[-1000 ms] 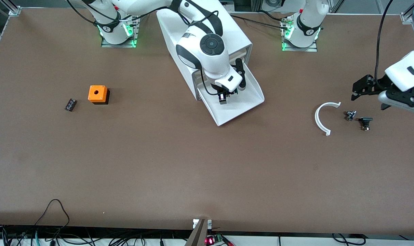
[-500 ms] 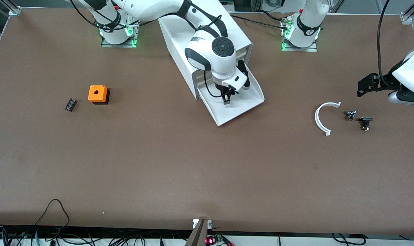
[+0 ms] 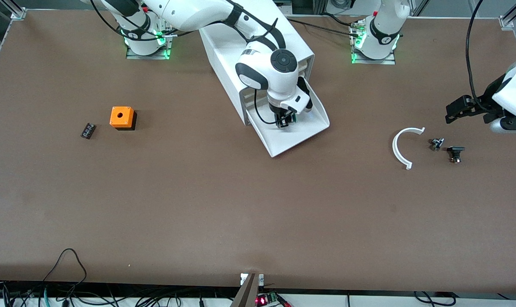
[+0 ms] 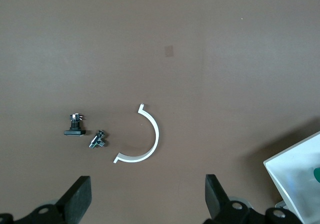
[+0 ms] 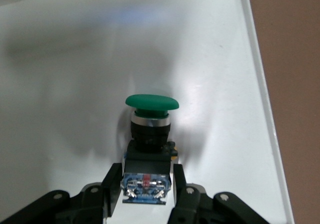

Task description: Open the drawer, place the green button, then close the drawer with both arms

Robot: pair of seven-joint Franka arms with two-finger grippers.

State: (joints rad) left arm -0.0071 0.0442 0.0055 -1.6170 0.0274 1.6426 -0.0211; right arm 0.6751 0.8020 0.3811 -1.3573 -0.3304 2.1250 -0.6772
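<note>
Button (image 5: 151, 129): you see right gripper (image 5: 146, 186) fingers flanking its body low inside the drawer (image 3: 302, 136), grip uncertain; left gripper (image 4: 147, 201) gapes wide over bare table.

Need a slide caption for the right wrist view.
Right gripper sets the green button down in the open white drawer, fingers at its black body.

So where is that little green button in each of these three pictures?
Front view: the button peeks out under the right gripper, inside the open drawer.
Left wrist view: only a green sliver shows at the picture's edge, in the drawer.
Right wrist view: the button fills the middle, between the gripper's fingers.
Shared landmark: the white drawer.
</note>
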